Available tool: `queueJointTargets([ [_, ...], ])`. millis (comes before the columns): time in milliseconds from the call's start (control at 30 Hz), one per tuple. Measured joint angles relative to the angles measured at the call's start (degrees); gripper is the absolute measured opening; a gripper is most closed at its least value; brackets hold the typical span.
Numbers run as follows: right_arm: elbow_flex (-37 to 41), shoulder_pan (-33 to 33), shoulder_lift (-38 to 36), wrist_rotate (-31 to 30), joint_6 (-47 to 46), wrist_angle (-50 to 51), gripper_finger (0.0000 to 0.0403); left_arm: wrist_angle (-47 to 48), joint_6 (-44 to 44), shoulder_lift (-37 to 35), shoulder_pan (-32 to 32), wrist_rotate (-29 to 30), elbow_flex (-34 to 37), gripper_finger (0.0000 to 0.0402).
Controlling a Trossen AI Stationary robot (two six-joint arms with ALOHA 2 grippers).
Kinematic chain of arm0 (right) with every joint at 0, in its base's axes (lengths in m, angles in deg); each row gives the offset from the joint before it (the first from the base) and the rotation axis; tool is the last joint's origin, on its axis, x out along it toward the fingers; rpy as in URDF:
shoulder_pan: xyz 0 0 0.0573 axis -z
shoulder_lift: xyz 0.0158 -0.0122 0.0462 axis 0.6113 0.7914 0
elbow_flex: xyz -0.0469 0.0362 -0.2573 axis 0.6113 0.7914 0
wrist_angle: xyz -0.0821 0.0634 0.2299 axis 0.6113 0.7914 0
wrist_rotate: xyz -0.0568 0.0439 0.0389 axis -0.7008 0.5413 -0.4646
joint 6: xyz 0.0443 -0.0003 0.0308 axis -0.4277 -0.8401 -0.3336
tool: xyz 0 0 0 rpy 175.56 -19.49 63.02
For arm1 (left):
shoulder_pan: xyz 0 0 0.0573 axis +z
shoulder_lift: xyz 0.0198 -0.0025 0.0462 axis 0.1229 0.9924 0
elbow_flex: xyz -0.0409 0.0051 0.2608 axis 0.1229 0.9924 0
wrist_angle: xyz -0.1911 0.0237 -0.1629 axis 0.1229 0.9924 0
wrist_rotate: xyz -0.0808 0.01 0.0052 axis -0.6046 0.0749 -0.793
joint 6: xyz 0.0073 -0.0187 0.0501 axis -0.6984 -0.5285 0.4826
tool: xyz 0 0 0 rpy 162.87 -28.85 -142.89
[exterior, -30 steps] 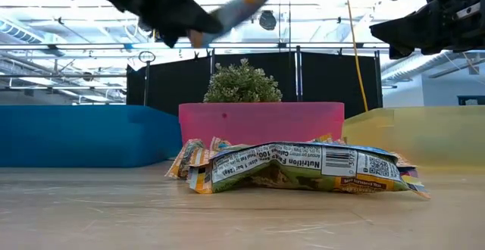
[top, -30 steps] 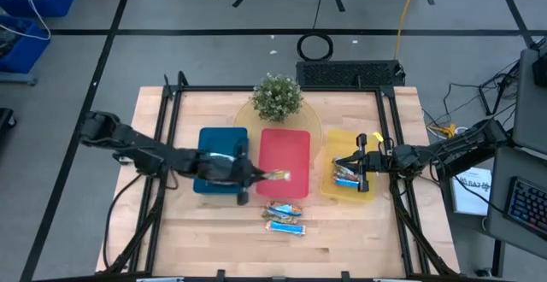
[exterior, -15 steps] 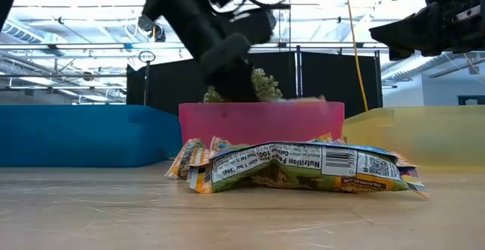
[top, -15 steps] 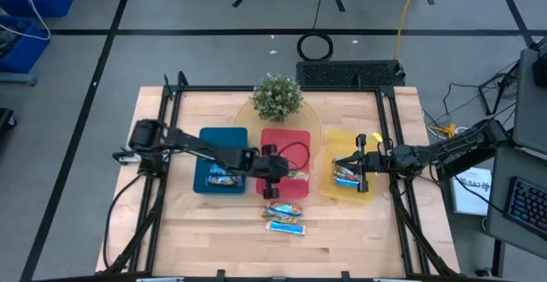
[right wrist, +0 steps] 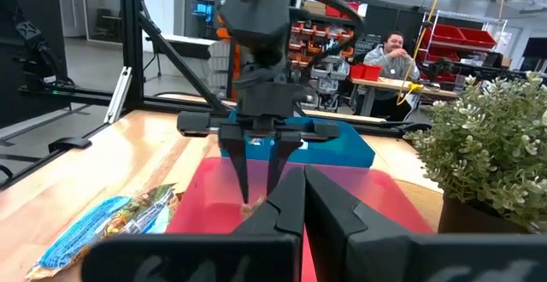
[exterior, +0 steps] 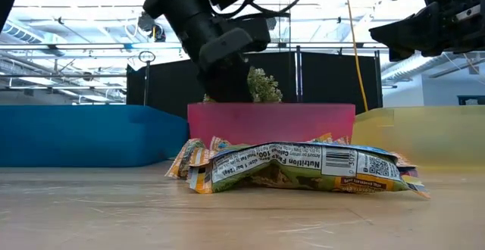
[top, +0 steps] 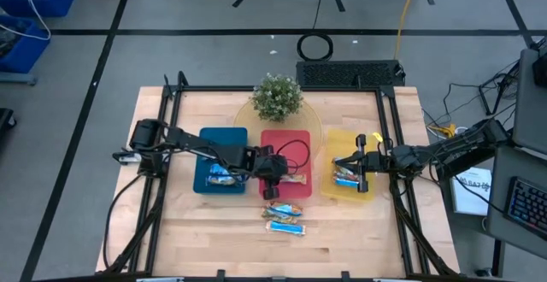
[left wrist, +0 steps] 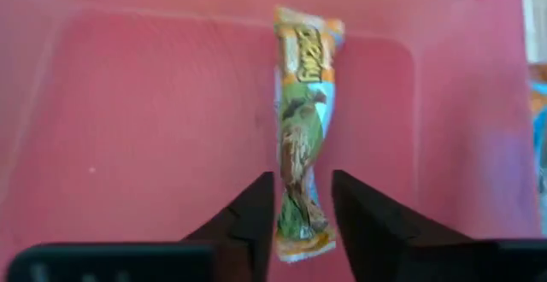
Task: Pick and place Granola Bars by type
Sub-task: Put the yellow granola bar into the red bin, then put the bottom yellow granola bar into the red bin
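From my remote station, I saw the left hand (left wrist: 301, 209) lowered over the flat red rectangular tray (top: 272, 143), its dark fingers (left wrist: 253, 216) parted on either side of a slim oblong granola bar in a crinkled orange, green and white wrapper (left wrist: 302, 130). Whether the fingers touched the wrapper I could not tell. The bar lay crosswise on the tray's red floor, toward the side facing the yellow rectangular tray (top: 369, 138). In the overhead view that same bar (top: 295, 178) showed at the front right of the red tray. The right hand (top: 356, 163) hung above the yellow tray, its two fingers drawn together on nothing, with a blue-wrapped bar (top: 345, 179) in the tray beneath it. Another blue-white bar (top: 222, 178) sat in the flat blue rectangular tray (top: 215, 138). On the pale wooden desk (top: 214, 231), just in front of the red tray, rested a small heap of shiny wrapped bars (exterior: 303, 168), one showing its nutrition label. A small potted green plant (top: 278, 96) stood behind the trays.
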Motion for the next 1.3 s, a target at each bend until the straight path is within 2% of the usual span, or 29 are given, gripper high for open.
queueJointTargets([
  [233, 0.00, 0.00, 0.02, -0.02, -0.37, 0.10, 0.0000, 3.25, 3.95, -4.10, -2.53, 2.56, 0.02, 0.0212],
  [400, -0.01, 0.00, 0.04, -0.04, -0.31, 0.46, 0.0000, 7.15, 9.24, -13.18, -7.55, 8.61, 0.83, 0.0225],
  [500, 0.01, 0.00, 0.04, 0.00, -0.31, 0.48, 0.0000, 10.35, 9.35, -21.89, -10.71, 11.98, 4.45, 0.0209],
  [633, -0.01, 0.00, 0.04, 0.00, -1.33, 1.98, 0.0000, 8.95, 4.54, -36.70, -15.17, 16.23, 13.63, 0.0163],
  [733, 0.00, 0.00, 0.02, 0.00, -1.60, 3.81, 0.0000, 0.91, 2.01, -47.17, -18.33, 18.12, 24.43, 0.0110],
  [867, -0.01, 0.00, 0.17, -0.08, -1.60, 3.81, 0.0000, -18.20, 4.08, -56.40, -19.94, 18.57, 39.90, 0.0023],
  [967, 0.00, 0.00, 0.36, -0.09, -1.60, 2.98, 0.0000, -33.76, 8.64, -59.57, -19.50, 19.31, 47.65, 0.0011],
  [1067, 0.00, 0.00, 0.66, -0.03, -1.60, 3.06, 0.0000, -43.54, 11.89, -60.46, -18.71, 19.57, 52.71, 0.0012],
  [1167, 0.00, 0.00, 1.38, -0.02, -1.62, 4.04, 0.0000, -47.51, 11.77, -60.40, -18.25, 19.57, 55.47, 0.0005],
  [1300, -0.01, 0.02, 2.73, -0.07, -0.44, 4.35, 0.0000, -47.52, 11.65, -60.36, -18.28, 19.56, 57.00, 0.0011],
])
